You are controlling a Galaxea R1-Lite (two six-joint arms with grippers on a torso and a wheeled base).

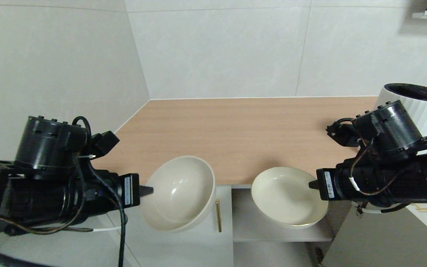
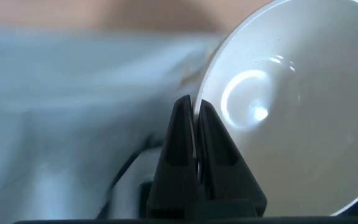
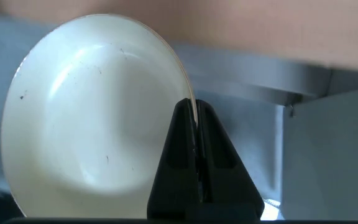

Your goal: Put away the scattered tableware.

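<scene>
Both dishes held, mid-stowing.
Left gripper (image 1: 148, 191) pinches the bowl (image 1: 180, 193) at 9 o'clock, right gripper (image 1: 311, 184) the plate (image 1: 287, 196) at 5, over the shelf (image 1: 272, 231); I'd say lowering them in comes next.

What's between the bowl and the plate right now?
In the head view, a slim gold handle on the white cabinet door and a strip of grey shelf lie between the bowl and the plate, which hang apart.
</scene>
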